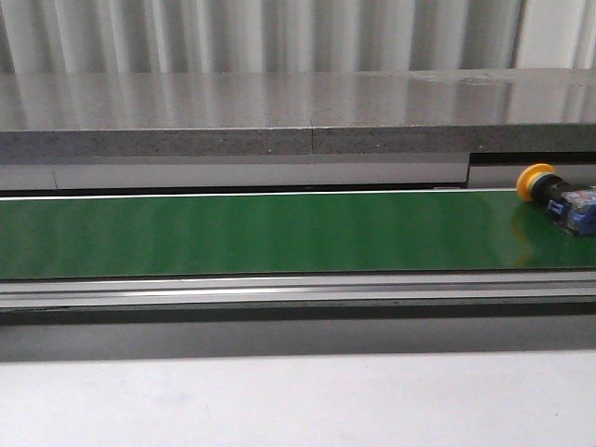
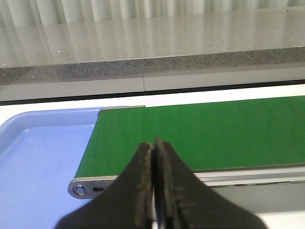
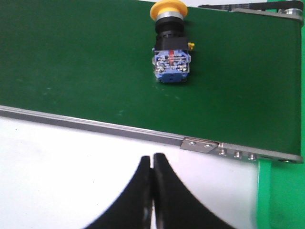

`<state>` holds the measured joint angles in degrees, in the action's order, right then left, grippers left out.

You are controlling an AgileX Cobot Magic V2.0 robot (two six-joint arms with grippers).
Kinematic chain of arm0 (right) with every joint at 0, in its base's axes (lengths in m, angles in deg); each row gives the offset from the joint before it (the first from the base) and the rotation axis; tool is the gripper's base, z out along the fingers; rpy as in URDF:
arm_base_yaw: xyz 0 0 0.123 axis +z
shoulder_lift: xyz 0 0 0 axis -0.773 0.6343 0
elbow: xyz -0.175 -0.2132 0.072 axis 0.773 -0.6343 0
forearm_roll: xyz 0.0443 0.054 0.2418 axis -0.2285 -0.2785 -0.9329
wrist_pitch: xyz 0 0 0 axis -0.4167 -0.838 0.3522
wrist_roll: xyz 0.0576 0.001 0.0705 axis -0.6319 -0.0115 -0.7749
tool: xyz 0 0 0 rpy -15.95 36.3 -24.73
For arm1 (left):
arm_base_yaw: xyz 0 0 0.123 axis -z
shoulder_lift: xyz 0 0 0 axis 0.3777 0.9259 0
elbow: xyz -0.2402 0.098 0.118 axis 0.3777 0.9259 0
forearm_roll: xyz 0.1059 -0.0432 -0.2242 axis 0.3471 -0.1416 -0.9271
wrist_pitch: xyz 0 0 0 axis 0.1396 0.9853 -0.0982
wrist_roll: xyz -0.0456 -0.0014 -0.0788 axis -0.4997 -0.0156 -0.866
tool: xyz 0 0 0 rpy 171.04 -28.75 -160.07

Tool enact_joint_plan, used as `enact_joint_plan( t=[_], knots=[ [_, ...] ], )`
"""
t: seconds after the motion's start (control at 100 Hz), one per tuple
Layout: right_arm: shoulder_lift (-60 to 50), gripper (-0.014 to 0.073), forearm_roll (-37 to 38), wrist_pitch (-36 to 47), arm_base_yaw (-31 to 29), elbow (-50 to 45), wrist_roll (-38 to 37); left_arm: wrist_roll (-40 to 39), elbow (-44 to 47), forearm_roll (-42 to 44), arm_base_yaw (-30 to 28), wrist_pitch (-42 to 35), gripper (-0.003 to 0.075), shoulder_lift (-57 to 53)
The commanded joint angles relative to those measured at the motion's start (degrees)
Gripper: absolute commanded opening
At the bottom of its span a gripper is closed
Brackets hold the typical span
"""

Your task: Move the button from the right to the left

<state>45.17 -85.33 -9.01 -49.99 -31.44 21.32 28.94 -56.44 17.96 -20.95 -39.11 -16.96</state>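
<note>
One button [image 1: 557,196] lies on its side at the far right end of the green belt [image 1: 261,231], its yellow cap toward the belt's back edge and its clear blue block toward the front. Left gripper [image 2: 153,143] hangs above the belt's left end beside a blue tray [image 2: 33,157], jaws closed and empty. Right gripper [image 3: 152,158] hovers over the white surface [image 3: 71,157] before the button, jaws likewise closed, holding nothing.
</note>
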Motion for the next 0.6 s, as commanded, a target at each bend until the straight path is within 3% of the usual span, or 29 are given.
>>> enact_joint_plan(
  t=[0.0, 0.59],
  knots=[
    [-5.3, -0.0066, -0.4, 5.1, 0.3, -1.8, 0.8, -0.6, 1.5, 0.0, 0.3, -4.6, -0.002, -2.0],
    [-31.3, -0.0066, -0.2, 7.1, 0.3, -13.2, 0.8, -0.6, 1.5, 0.0, 0.3, -4.9, -0.002, -2.0]
  ],
)
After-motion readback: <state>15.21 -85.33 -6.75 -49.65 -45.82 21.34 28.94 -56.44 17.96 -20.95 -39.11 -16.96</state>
